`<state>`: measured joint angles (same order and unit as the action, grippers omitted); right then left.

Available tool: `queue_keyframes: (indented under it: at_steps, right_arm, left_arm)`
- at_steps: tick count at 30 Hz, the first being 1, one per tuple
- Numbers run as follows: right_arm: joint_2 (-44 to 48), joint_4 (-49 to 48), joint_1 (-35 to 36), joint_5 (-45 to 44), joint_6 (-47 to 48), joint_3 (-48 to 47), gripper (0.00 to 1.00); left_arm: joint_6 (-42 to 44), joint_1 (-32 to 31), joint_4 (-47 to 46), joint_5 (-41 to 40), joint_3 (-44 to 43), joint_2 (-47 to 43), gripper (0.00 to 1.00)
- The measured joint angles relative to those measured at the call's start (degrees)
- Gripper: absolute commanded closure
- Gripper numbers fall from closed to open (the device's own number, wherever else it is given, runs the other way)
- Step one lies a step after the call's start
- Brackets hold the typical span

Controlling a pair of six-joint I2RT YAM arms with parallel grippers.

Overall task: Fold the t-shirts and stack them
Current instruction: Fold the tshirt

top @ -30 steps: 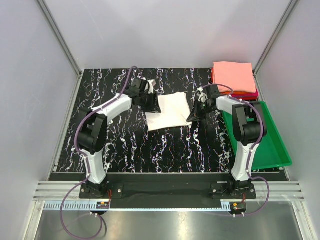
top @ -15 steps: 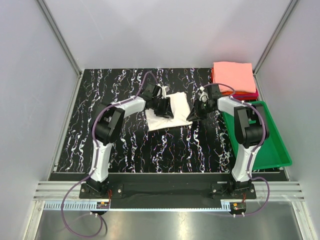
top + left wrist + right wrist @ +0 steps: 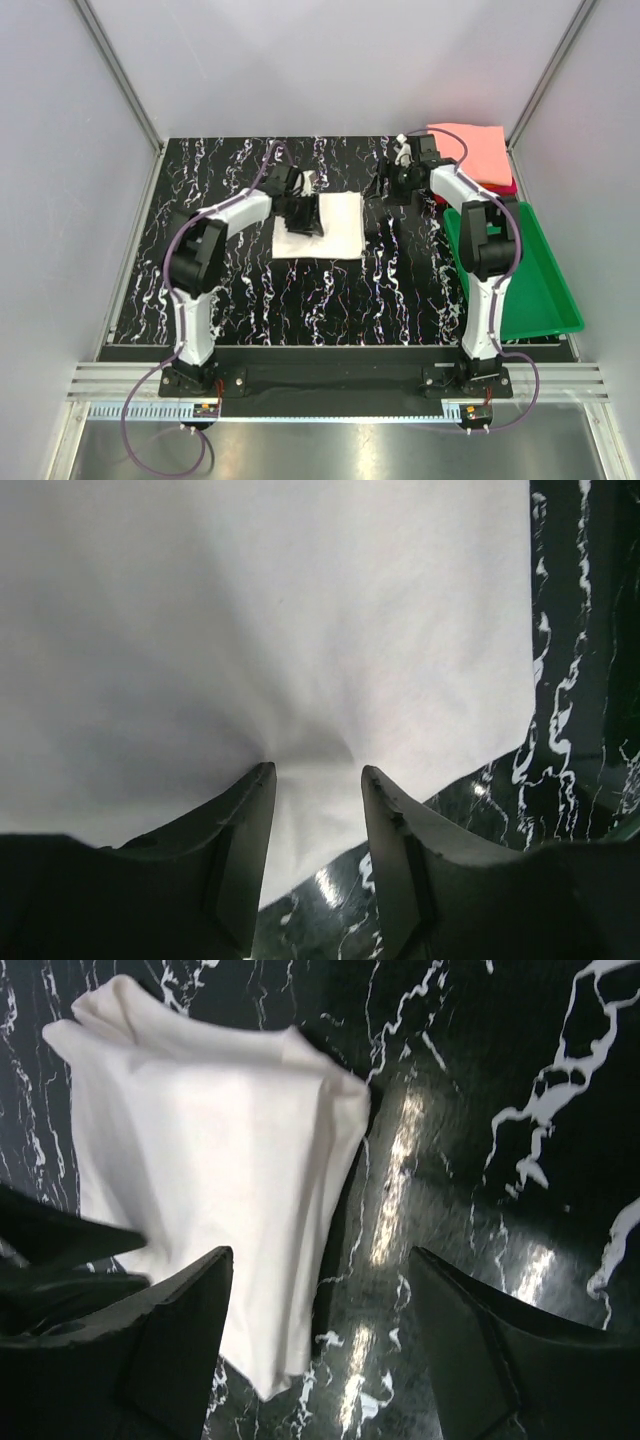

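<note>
The black marbled worktop (image 3: 240,290) looks slick. I judge the step in hand to be finishing the fold of the white t-shirt (image 3: 335,225) and getting it onto the stack (image 3: 468,150) in the back right corner. That is best done by lifting rather than dragging, so the layers do not slide apart.

The green tray (image 3: 540,290) lies along the right side and plays no part. Just beside its far end, the stack shows a salmon-pink shirt on top with red edges below. The new piece should land square on it.

The white t-shirt lies mid-worktop, well apart from the stack, as a near-square packet. In the right wrist view its layers sit uneven along one edge, one corner is rumpled, and no print shows.

The left claw (image 3: 313,770) is narrow, its fingers apart over the white cloth and pinching nothing. A deep bite through all layers looks wise. The right claw (image 3: 320,1252) is spread wide, holds nothing, and hovers off the shirt's right side.
</note>
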<state>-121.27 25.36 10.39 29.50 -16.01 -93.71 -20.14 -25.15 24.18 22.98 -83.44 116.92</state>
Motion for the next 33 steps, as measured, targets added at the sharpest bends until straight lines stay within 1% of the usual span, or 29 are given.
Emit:
queue_keyframes:
  at_steps: [3, 6, 12, 13, 17, 21, 24, 28, 30, 33]
  right_arm:
    - [-5.1, 1.8, 0.0, 0.0, 1.2, -5.7, 0.21]
    - [-8.6, 3.0, 0.1, 0.6, 2.1, -8.1, 0.20]
    - [-9.9, 4.5, 0.8, 1.6, 3.6, -8.6, 0.16]
    - [-10.0, 4.5, 1.0, 1.6, 3.7, -8.8, 0.12]
    - [-10.5, 4.5, 2.1, 1.3, 3.8, -10.5, 0.12]
    - [-12.4, 4.5, 3.8, -1.7, 4.0, -13.2, 0.15]
    - [-13.8, 4.5, 5.0, -3.6, 3.8, -15.5, 0.18]
    - [-15.4, 4.5, 6.0, -6.0, 3.6, -17.8, 0.25]
    - [-16.0, 4.4, 6.2, -6.4, 3.7, -18.6, 0.30]
    - [-16.4, 4.3, 6.2, -6.3, 4.2, -18.9, 0.34]
  left_arm:
    - [0.9, 1.0, 1.8, -1.7, 3.7, -5.1, 0.53]
    - [1.1, 1.0, 2.8, -2.2, 6.3, -10.1, 0.53]
    - [2.0, 0.7, 4.5, -1.9, 10.3, -20.8, 0.52]
    - [2.4, 0.7, 5.0, -1.8, 10.8, -22.8, 0.52]
    - [3.8, 0.7, 6.3, -1.0, 12.9, -32.0, 0.51]
    - [5.3, 0.7, 7.0, -0.8, 16.7, -40.9, 0.50]
    - [6.9, 0.9, 7.4, -1.2, 18.9, -45.4, 0.50]
    - [9.0, 2.7, 8.8, -1.4, 20.7, -47.3, 0.49]
    - [9.9, 3.6, 9.4, -1.5, 21.5, -47.8, 0.49]
    - [10.4, 4.1, 9.6, -1.7, 22.8, -49.0, 0.49]
